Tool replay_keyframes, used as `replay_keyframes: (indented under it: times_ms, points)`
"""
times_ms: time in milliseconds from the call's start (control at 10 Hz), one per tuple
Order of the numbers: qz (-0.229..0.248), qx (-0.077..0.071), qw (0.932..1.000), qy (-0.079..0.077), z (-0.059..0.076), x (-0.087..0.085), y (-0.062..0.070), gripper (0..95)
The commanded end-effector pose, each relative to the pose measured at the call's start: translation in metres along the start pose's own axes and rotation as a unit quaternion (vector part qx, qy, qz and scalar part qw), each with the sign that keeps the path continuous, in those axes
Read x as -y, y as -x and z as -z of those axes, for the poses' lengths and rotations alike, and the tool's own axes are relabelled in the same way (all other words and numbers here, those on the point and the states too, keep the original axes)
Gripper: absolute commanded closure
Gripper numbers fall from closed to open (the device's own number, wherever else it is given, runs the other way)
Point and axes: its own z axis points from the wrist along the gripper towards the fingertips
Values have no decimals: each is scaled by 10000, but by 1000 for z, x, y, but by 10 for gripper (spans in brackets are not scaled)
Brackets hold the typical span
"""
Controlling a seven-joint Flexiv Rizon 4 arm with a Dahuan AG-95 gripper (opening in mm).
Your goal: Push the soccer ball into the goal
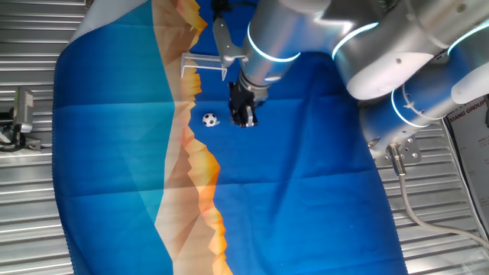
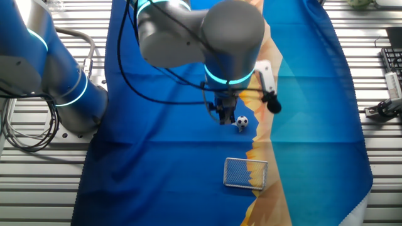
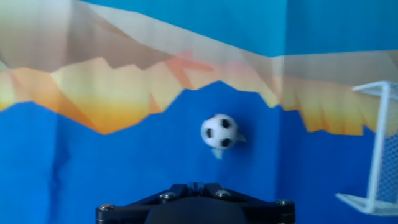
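Observation:
The soccer ball (image 1: 210, 119), small and white with black patches, lies on the blue cloth next to the orange mountain print; it also shows in the other fixed view (image 2: 242, 122) and in the hand view (image 3: 219, 131). My gripper (image 1: 244, 120) is shut and empty, with its tips low over the cloth just beside the ball; it shows in the other fixed view (image 2: 224, 119) and at the bottom of the hand view (image 3: 194, 186). The goal (image 1: 203, 64), a pale frame with a mesh net, stands a short way from the ball; it shows in the other fixed view (image 2: 245, 173) and at the hand view's right edge (image 3: 376, 149).
The printed cloth (image 1: 306, 198) covers the slatted metal table (image 1: 30, 206). The arm's blue base (image 2: 63, 81) stands at the cloth's side with cables. A metal fixture (image 1: 21, 114) sits off the cloth. Dark equipment (image 2: 386, 107) lies at the opposite table edge.

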Motion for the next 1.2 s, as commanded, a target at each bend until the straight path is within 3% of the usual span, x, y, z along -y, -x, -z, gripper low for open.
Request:
replay_keyframes:
  times_ms: [100,500,1200]
  points:
    - [-24,37,10000,-79,-11,-9,12,950]
    - [-9,-16,10000,-93,-12,-15,48,950]
    - [-7,-19,10000,-92,-13,-13,57,950]
